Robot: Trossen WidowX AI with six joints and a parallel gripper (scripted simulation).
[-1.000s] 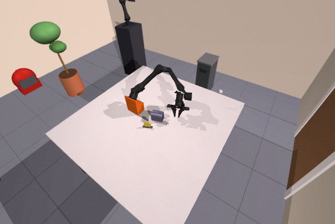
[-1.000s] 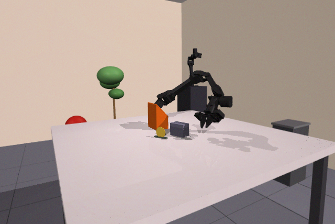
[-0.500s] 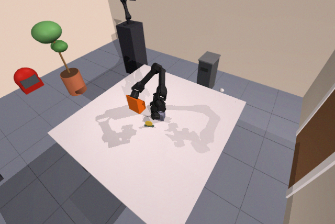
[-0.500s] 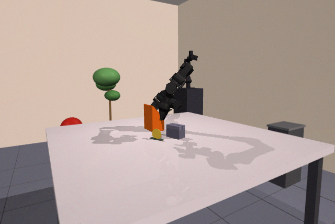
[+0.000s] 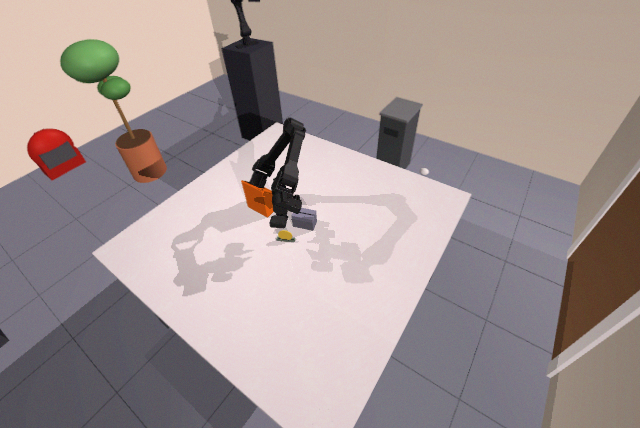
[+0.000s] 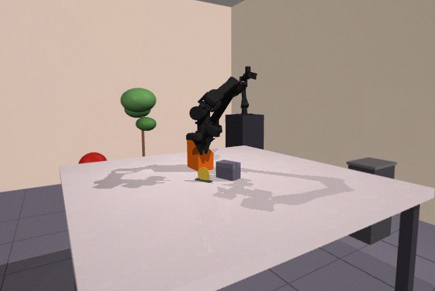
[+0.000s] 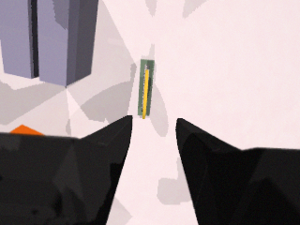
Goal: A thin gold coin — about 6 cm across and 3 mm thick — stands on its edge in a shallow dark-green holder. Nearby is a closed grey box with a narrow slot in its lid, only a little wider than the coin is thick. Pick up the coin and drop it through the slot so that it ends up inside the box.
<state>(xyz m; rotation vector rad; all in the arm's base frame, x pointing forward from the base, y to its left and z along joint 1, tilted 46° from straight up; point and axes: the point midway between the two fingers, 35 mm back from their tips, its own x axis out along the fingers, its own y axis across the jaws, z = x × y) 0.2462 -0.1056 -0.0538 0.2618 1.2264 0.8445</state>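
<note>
The gold coin (image 5: pixel 284 234) (image 6: pixel 203 173) (image 7: pixel 146 89) stands on its edge in the dark-green holder (image 5: pixel 278 240) (image 6: pixel 210 181) (image 7: pixel 147 62). The closed grey box (image 5: pixel 304 221) (image 6: pixel 226 171) (image 7: pixel 52 47) stands beside it, its slot (image 7: pixel 35 37) seen in the lid in the wrist view. My gripper (image 6: pixel 204 153) (image 7: pixel 154 122) is open with nothing between its fingers. Its tips point down above the table, higher than the coin. In the wrist view the coin and holder lie just ahead of the gap between the fingertips. In the top view the fingertips are hard to make out.
An orange block-like stand (image 5: pixel 257 199) (image 6: pixel 194 156) (image 7: pixel 23 129) is right beside the arm, behind the coin and the grey box. All stand on the pale table (image 5: pixel 310 351) (image 6: pixel 182 231). Dark arm shadows fall across it.
</note>
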